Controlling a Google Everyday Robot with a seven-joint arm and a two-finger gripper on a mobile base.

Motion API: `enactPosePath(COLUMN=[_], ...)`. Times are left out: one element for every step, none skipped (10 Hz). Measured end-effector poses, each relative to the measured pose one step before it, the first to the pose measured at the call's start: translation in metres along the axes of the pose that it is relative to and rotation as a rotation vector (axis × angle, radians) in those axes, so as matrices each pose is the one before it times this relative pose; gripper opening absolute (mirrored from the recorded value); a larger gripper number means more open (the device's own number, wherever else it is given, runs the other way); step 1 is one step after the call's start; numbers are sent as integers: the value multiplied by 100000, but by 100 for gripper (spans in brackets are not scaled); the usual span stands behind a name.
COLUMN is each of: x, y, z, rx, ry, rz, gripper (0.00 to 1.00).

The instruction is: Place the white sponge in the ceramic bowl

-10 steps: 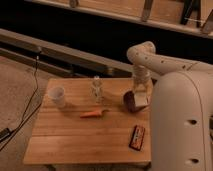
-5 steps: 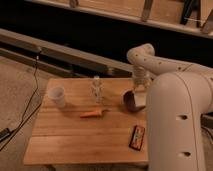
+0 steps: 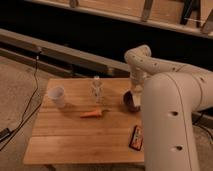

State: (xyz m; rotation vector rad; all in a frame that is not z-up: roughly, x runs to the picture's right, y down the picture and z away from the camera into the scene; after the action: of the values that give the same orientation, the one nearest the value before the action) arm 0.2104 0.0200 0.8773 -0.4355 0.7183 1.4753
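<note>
The ceramic bowl (image 3: 128, 101) is a small dark maroon bowl at the right edge of the wooden table (image 3: 75, 137). My arm's big white forearm covers its right part. My gripper (image 3: 135, 91) hangs just above the bowl's far rim, at the end of the wrist that bends down from the elbow. The arm hides most of it. The white sponge is at the gripper.
A white cup (image 3: 57, 96) stands at the table's left. A small clear bottle (image 3: 96, 90) is upright in the middle, with an orange carrot (image 3: 94, 114) lying in front of it. A dark snack packet (image 3: 136, 137) lies near the front right. A cable (image 3: 31, 97) hangs left of the table.
The pale block seen at the gripper over the bowl a second ago still shows there. The white forearm now covers more of the table's right side.
</note>
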Motion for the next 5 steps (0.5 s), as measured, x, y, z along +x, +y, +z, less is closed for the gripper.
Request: enactPosePath(x=[-77,-45,33,33,66], y=[40,-6,21,61,50], z=[-150,-252,-153,-65,3], rx=[3,-114,-305,-285,-300], ry=[-80,-178,-129,-37,54], rz=[-115,14,93,11,11], gripper=[80,80,80,80,80])
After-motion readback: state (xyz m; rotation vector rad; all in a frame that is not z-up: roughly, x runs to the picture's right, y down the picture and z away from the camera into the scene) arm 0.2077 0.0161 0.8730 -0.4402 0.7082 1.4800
